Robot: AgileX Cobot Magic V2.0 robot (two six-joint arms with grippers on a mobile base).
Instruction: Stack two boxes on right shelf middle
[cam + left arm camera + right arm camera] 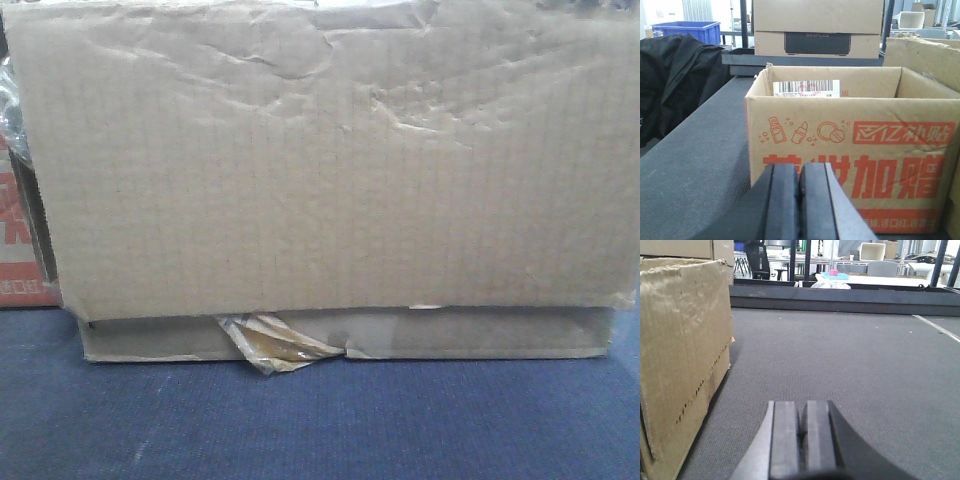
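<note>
Dark carpeted surface (300, 420) carries a plain brown box (330, 170) that fills the front view; both tools are closed on nothing.
Wrinkled faces and peeling tape (275, 345) at the lower seam suggest light, soft, easily crushed walls, so a squeeze between both arms, low on the end faces, is judged safer than a pinch on a flap. Only the wrist views show the left tool (801, 175), pads together before a red-printed carton (850, 150), and the right tool (802, 412), likewise, with a plain cardboard wall (680, 340) at frame left.
</note>
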